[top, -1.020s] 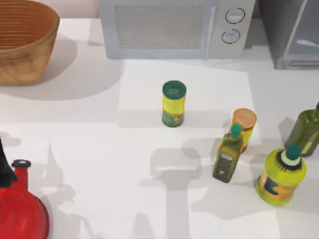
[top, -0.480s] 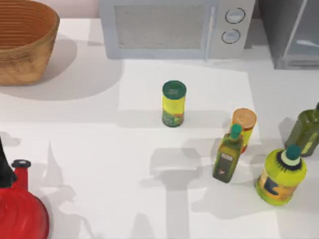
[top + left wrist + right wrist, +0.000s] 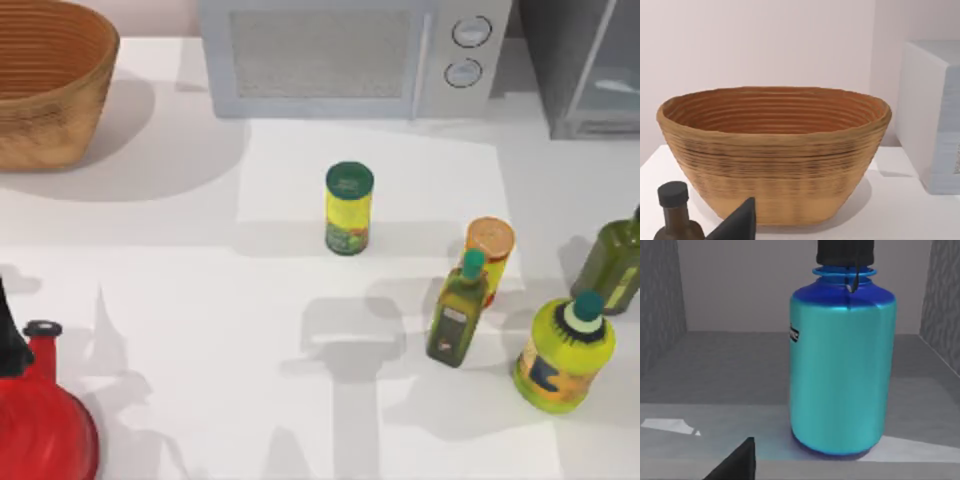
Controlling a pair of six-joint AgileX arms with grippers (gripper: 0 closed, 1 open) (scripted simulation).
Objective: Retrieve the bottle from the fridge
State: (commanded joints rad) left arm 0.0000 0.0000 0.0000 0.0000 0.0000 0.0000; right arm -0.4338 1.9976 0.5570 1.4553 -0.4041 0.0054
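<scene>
The bottle [image 3: 842, 360], blue with a teal body and a black cap, stands upright on the grey floor inside the fridge [image 3: 670, 305], whose dark walls rise on both sides of it. A dark piece of my right gripper [image 3: 735, 462] shows in front of the bottle, apart from it. From the top view, the fridge [image 3: 585, 70] is the dark grey box at the table's back right with a pale door panel. A dark piece of my left gripper [image 3: 737, 222] shows in front of the wicker basket [image 3: 775, 150].
A microwave [image 3: 350, 55] stands at the back middle and the basket [image 3: 45, 80] at the back left. A yellow-green can [image 3: 348, 208], an orange-topped can [image 3: 490, 250], two olive-green bottles [image 3: 458, 310] and a yellow-green one crowd the right side. A red kettle [image 3: 40, 420] sits front left.
The dark olive bottle at the table's right edge sits in the same place as before. Everything else looks the same.
</scene>
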